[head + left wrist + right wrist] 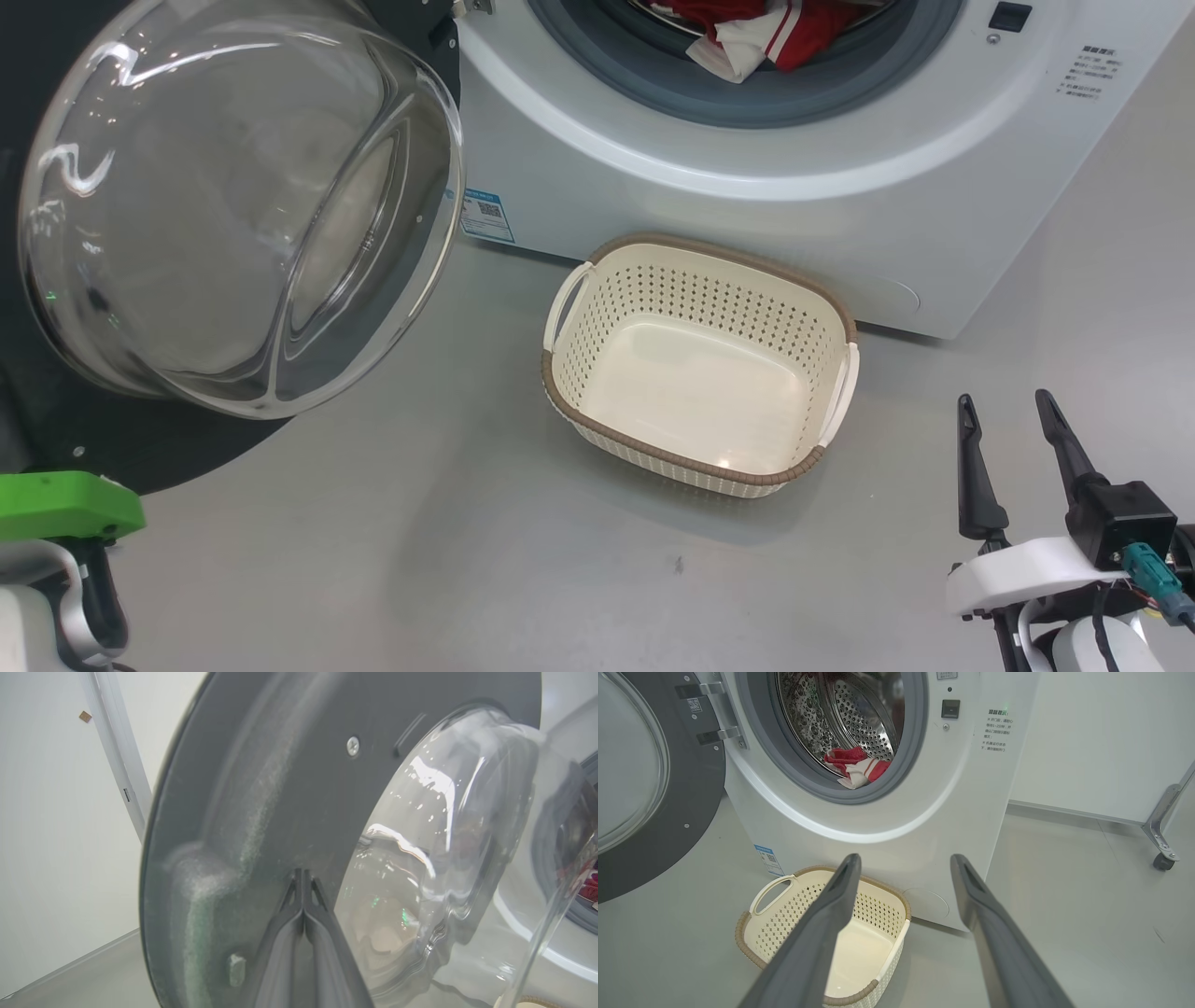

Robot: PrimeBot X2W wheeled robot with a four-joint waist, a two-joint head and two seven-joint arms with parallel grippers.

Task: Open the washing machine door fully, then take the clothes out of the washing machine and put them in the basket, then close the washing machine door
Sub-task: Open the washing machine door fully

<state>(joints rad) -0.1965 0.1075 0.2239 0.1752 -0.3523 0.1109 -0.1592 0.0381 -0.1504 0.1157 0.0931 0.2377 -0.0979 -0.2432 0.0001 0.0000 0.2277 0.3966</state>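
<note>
"So, washing machine door (233, 215)?"
"Swung open, on L side of washing machine (747, 215). Left gripper (303, 877) clenched, nothing in it, tips at door's grey inner face."
"Right gripper (1004, 401)?"
"Fingers spread, holding nothing, above floor R of basket (597, 257)."
"Basket, clothes?"
"Basket on floor just in front of machine, empty. Clothes (747, 28) red/white, in drum by grey ring."

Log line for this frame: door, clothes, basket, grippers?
door open | clothes in drum | basket empty, before washing machine | left gripper shut, tips at door's inner face | right gripper open, empty
</note>
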